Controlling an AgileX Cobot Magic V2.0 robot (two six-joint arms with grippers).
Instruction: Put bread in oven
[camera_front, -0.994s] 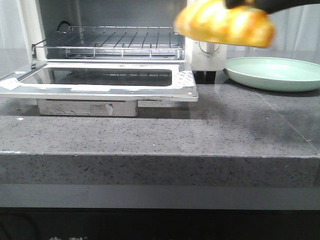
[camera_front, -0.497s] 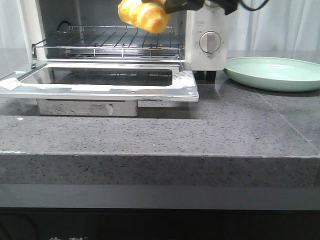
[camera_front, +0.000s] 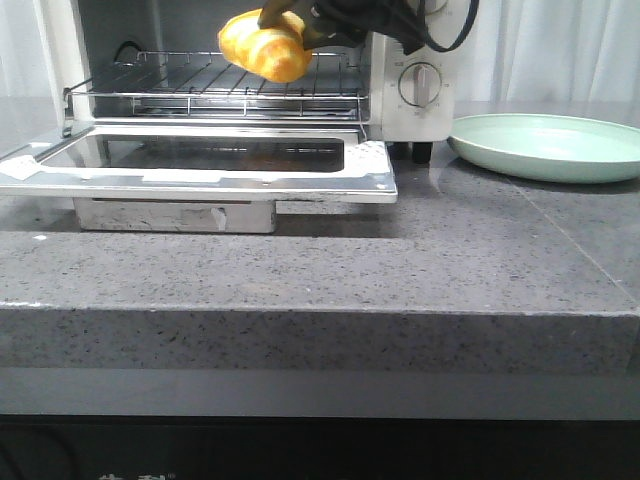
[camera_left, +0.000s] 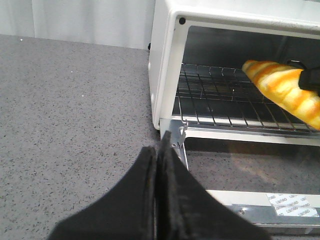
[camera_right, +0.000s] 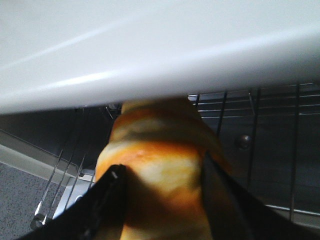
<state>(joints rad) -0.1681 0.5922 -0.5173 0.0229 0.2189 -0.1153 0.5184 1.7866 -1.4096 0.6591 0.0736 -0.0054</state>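
Note:
The white oven (camera_front: 415, 110) stands at the back with its glass door (camera_front: 200, 160) dropped open and the wire rack (camera_front: 220, 85) showing inside. My right gripper (camera_front: 300, 25) is opening around the golden striped bread (camera_front: 263, 45) in the oven mouth, just above the rack. The bread also shows in the left wrist view (camera_left: 285, 90) and fills the right wrist view (camera_right: 160, 165) between the black fingers (camera_right: 107, 200). My left gripper (camera_left: 159, 150) is shut and empty, high over the counter.
A pale green plate (camera_front: 550, 145) lies on the counter right of the oven. The oven's top edge (camera_right: 150, 60) hangs close above the bread. The open door juts out toward the grey counter's (camera_front: 400, 260) front.
My right gripper has carried the bread left from above the plate side to the oven mouth, and slightly lower toward the rack.

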